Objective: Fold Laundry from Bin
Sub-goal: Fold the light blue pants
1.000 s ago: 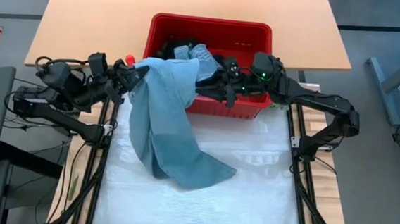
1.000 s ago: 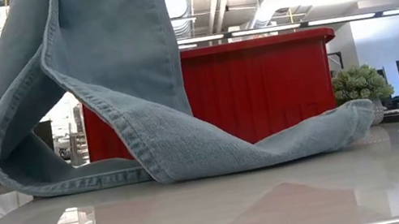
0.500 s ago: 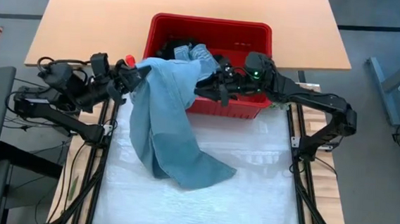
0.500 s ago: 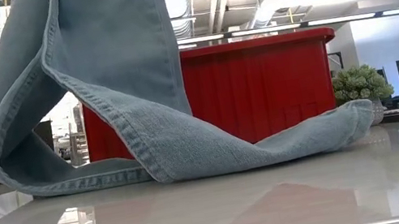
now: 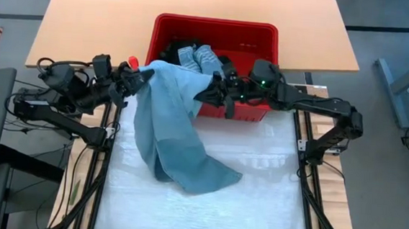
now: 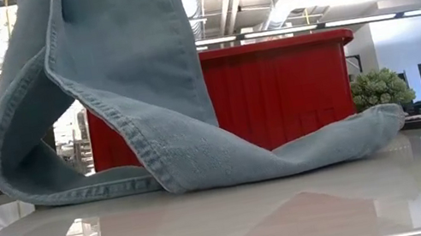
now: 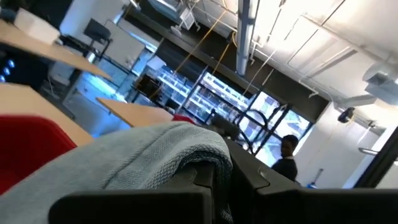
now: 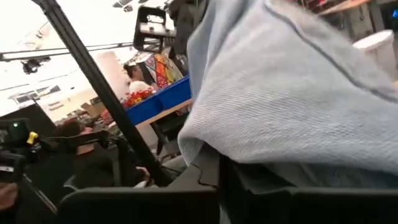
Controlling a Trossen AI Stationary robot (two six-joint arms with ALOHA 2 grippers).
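Observation:
A light blue-grey denim garment [image 5: 168, 119] hangs between my two grippers in front of the red bin [image 5: 218, 21]. Separate light blue striped pieces lie inside the bin among black laundry [image 5: 173, 51]. The garment's lower part [image 6: 286, 152] rests in folds on the white table top. My left gripper [image 5: 141, 77] is shut on the garment's left upper edge, at the bin's left near corner. My right gripper [image 5: 207, 93] is shut on its right upper edge, above the bin's near wall. My left gripper pinches a bunched fold of the garment's upper left edge [image 7: 186, 146] between its two fingers, coming level from the table's left. The cloth drapes over the fingertips and hangs below them. My right gripper pinches the garment's upper right edge [image 8: 205, 146] between its fingers, coming from the table's right. The cloth lies over the fingers and hangs down to the table.
The bin stands at the table's far edge, its near wall [image 6: 292, 86] right behind the hanging cloth. A small green fuzzy lump [image 6: 379, 88] sits at the bin's right. The white table top [image 5: 271, 198] shows bare to the right of and in front of the garment.
My right gripper has closed on the garment's right upper edge and has taken hold there. The hanging cloth's right edge has shifted a little toward the right. The garment's part on the table has stayed in place.

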